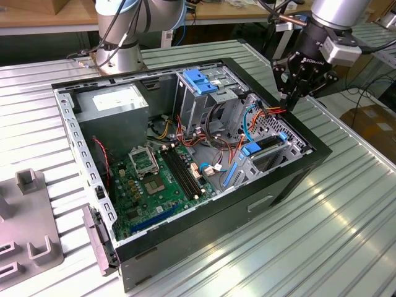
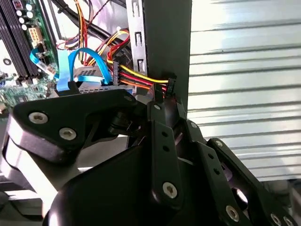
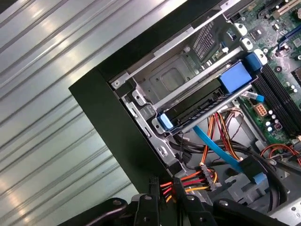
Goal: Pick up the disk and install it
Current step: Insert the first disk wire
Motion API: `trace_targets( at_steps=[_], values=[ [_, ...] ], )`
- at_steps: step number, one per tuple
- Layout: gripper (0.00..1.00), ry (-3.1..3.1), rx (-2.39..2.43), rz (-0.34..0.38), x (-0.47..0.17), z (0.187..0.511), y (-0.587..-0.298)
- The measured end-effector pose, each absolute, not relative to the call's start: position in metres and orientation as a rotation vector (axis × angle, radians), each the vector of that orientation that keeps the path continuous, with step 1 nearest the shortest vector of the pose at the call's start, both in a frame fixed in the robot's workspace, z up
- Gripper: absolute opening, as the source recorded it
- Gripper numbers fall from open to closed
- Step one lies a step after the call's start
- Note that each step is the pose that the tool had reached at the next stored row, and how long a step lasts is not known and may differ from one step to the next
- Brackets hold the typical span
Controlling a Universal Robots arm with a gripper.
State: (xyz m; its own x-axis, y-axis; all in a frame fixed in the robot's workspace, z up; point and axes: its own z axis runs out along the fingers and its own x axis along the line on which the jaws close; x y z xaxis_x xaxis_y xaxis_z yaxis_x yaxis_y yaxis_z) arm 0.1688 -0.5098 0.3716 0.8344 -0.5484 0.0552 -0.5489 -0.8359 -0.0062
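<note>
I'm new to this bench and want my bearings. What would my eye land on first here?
The open computer case on the ribbed metal table, its green motherboard bare. Next, the black hand poised over the case's rim at the exterior view's right, by red-and-yellow wires. Nearby the disk, blue-railed, lies seated inside the case.

**Surface and material notes**

Tabletop [image 1: 346,216]: ribbed bare metal, glossy, strong reflections.
Computer case [image 1: 204,238]: outer shell matt black. Its inner chassis [image 1: 77,133] is dull grey sheet metal, punched.
Motherboard [image 1: 148,185]: green board, slight sheen.
Disk [image 3: 200,104]: dark edge, framed in smooth bright blue plastic.
Latch [image 1: 199,80] on the grey metal drive cage [image 1: 189,108]: same blue plastic.
Cables [image 2: 141,77]: smooth plastic insulation in red, yellow and black. The flat blue cable [image 3: 216,147] is glossy.
Gripper [image 1: 286,99]: matt black links, bright metal screw heads.
</note>
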Motion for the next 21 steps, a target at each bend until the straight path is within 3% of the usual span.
trace_targets(
  at_steps=[21],
  values=[
    [0.25, -0.505, 3.052, 0.104, 0.1703, 0.3713, -0.5072]
  ],
)
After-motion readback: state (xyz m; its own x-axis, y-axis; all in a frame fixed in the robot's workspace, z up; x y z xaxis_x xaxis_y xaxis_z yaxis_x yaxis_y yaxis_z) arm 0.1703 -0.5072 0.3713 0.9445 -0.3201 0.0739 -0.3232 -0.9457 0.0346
